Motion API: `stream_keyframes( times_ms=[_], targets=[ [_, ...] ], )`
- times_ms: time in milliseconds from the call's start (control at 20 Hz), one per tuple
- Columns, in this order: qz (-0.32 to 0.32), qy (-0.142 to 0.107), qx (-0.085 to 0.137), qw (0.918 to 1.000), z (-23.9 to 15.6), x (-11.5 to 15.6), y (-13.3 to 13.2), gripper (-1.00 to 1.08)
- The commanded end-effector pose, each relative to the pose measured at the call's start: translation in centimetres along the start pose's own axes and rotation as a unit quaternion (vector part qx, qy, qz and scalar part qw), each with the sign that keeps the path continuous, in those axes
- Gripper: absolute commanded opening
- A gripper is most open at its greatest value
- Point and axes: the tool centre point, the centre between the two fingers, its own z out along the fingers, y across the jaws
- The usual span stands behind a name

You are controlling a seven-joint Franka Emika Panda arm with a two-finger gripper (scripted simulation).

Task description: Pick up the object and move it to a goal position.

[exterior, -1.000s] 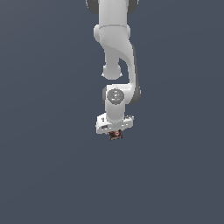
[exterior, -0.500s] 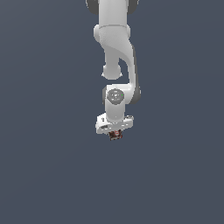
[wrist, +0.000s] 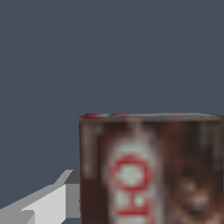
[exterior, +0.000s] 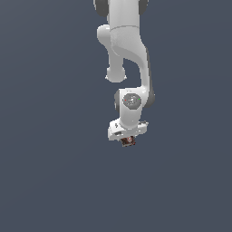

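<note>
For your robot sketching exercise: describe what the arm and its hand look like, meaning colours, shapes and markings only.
The arm is glossy white with rounded, tube-like segments and dark grey joint seams. A round grey cap with small dots marks the wrist joint. The hand is a blocky white body; one pale grey finger shows. No cables visible.

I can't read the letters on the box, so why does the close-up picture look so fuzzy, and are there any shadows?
In the wrist view, the small dark brown-and-red box fills much of the frame at close range, so its red label smears into blurry blocks. In the exterior view, the box is tiny under the white gripper, the light is flat and even, and no shadows or glare show on the plain grey background.
</note>
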Motion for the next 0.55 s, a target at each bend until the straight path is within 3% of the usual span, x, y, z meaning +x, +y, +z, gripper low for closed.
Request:
stream_keyframes(
  times_ms=[0, 250, 500],
  targets=[
    [-0.001, 0.000, 0.000, 1.0000, -0.2, 1.0, -1.9, -1.00],
    [-0.001, 0.000, 0.000, 1.0000, -0.5, 2.4, -4.4, -1.00],
    [-0.001, 0.000, 0.000, 1.0000, -0.6, 2.9, -5.1, -1.00]
  ],
)
